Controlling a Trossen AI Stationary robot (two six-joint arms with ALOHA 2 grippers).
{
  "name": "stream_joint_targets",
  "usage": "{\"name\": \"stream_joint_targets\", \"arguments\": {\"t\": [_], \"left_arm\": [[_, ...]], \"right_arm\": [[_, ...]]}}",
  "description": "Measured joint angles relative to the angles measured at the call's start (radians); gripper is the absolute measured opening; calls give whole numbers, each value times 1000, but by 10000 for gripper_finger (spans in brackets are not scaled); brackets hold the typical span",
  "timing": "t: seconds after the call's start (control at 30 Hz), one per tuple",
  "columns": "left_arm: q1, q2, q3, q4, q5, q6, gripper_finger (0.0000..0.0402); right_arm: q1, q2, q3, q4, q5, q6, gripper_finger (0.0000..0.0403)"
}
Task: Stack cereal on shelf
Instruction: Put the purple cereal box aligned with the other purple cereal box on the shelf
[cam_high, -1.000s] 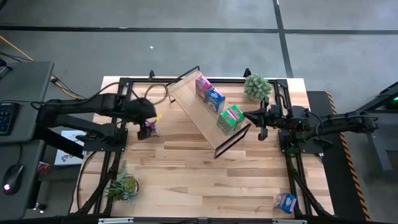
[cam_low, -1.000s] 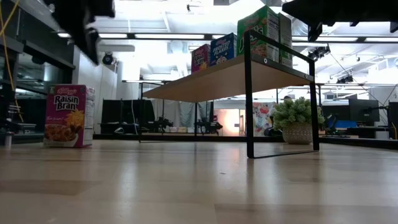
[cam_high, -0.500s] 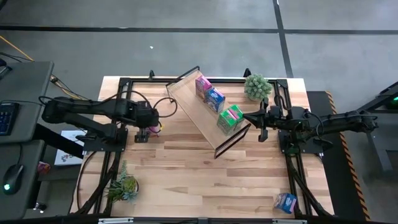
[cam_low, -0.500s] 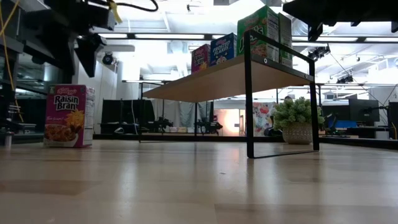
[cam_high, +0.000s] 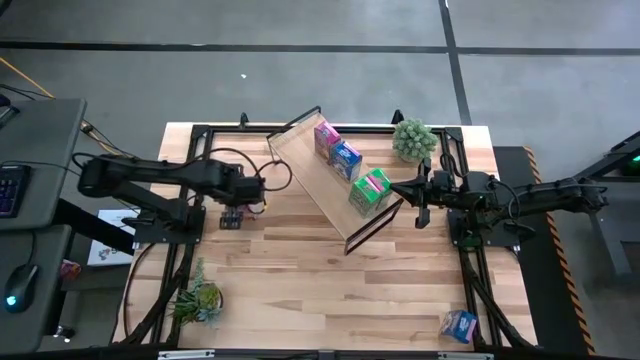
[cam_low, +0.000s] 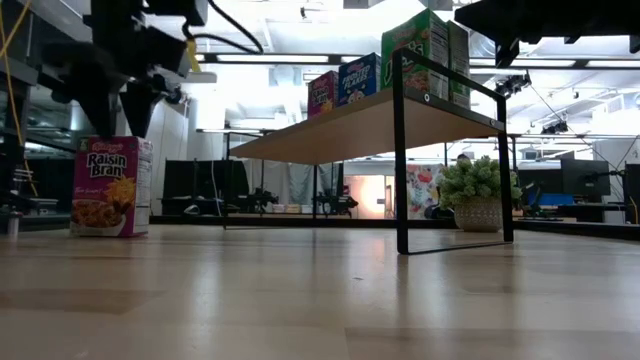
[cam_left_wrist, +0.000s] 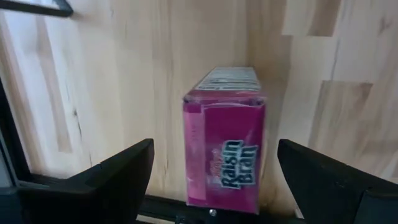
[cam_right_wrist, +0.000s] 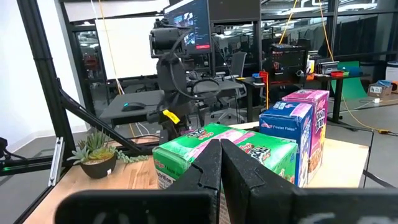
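A pink cereal carton (cam_high: 232, 216) stands upright on the table left of the shelf, and also shows in the low view (cam_low: 108, 186). My left gripper (cam_left_wrist: 214, 149) points down over the carton (cam_left_wrist: 225, 140), open, with a finger on either side of it and clear of it. The light-wood shelf (cam_high: 320, 185) carries a pink carton (cam_high: 325, 134), a blue one (cam_high: 346, 158) and a green one (cam_high: 372, 190). My right gripper (cam_high: 400, 187) is shut and empty, close beside the green carton (cam_right_wrist: 211, 146) at the shelf's right end. My right gripper has its shut fingertips (cam_right_wrist: 221, 163) right by the green carton, coming level from the table's right side. I cannot tell whether they touch it.
A round potted plant (cam_high: 413, 140) stands behind my right gripper. A spiky plant (cam_high: 198, 298) sits at the near left. A blue carton (cam_high: 460, 325) lies at the near right corner. Black frame rails (cam_high: 190, 215) run along both table sides.
My left gripper has come down toward the pink carton on the table and now hangs right above it, fingers pointing down. The carton has stayed where it was.
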Motion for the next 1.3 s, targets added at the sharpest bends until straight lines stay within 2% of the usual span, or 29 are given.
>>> {"name": "stream_joint_targets", "arguments": {"t": [0.17, 0.33, 0.83, 0.97, 1.3], "left_arm": [[45, 24, -18, 0, 10, 9, 333], [77, 45, -62, 2, 88, 32, 333], [80, 59, -80, 60, 101, 33, 328], [80, 59, -80, 70, 107, 19, 303], [80, 58, -80, 79, 129, 4, 208]], "right_arm": [[0, 0, 0, -5, 0, 6, 0], [0, 0, 0, -4, 0, 5, 0], [0, 0, 0, -6, 0, 23, 0], [0, 1, 0, -13, 0, 24, 0], [0, 1, 0, -13, 0, 23, 0]]}}
